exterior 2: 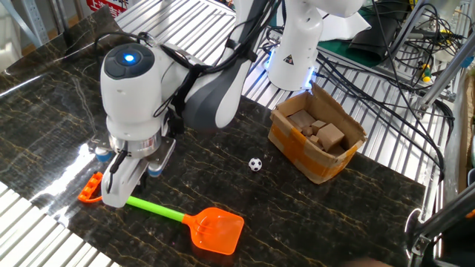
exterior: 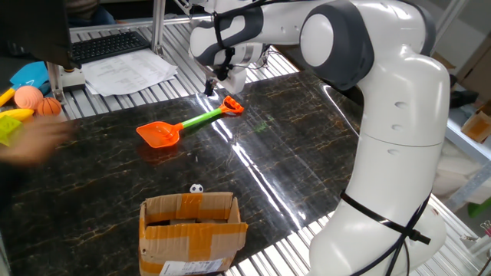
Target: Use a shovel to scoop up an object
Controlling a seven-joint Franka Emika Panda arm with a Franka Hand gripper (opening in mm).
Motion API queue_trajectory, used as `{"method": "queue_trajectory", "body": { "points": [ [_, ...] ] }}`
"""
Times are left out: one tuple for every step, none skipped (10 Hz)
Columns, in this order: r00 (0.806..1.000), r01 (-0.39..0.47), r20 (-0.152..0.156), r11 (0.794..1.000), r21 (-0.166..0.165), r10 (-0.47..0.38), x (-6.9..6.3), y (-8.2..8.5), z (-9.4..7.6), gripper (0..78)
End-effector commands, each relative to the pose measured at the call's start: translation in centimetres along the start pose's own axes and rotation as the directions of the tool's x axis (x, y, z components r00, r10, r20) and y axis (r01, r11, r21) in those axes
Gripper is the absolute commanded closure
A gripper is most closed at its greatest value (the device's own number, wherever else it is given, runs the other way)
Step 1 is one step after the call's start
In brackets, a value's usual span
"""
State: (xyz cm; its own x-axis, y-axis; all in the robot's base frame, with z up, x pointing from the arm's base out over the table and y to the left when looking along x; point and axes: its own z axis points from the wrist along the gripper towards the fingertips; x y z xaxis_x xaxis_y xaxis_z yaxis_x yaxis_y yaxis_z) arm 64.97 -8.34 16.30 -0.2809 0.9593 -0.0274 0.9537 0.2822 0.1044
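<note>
Reach step: claw (exterior 2: 113, 194) over shovel (exterior 2: 182, 218) handle, opening not discernible; next, descend, grip, then sweep toward ball (exterior 2: 255, 164).

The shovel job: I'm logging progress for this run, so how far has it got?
Early stage. Nothing is scooped: the shovel lies flat on the table, its blade empty, and the ball sits apart near the cardboard box. In hand: the claw hovers at the green shaft near the orange handle; it is not gripping. Left: grasp, lift, scoop.

Tool (exterior 2: 115, 194) low, fingers pointing down
</note>
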Motion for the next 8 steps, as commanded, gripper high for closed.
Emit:
{"method": "queue_trajectory", "body": {
  "points": [
    [1.000,0.014,-0.007,1.000,-0.002,-0.014,-0.02,0.08,0.29,77.6],
    [1.000,0.024,-0.001,1.000,-0.001,-0.024,-0.01,0.08,0.49,77.6],
    [1.000,0.019,-0.002,1.000,-0.002,-0.019,0.00,0.07,0.63,77.6],
    [1.000,0.023,-0.007,1.000,-0.004,-0.023,0.00,0.07,0.64,77.6],
    [1.000,0.028,-0.006,1.000,-0.004,-0.028,0.00,0.07,0.64,77.6],
    [0.999,0.047,-0.009,0.999,-0.009,-0.047,0.00,0.07,0.64,77.6],
    [0.998,0.062,-0.008,0.998,-0.010,-0.062,0.00,0.07,0.64,77.6],
    [0.994,0.099,-0.039,0.995,-0.013,-0.100,0.00,0.07,0.64,77.6]
  ]
}}
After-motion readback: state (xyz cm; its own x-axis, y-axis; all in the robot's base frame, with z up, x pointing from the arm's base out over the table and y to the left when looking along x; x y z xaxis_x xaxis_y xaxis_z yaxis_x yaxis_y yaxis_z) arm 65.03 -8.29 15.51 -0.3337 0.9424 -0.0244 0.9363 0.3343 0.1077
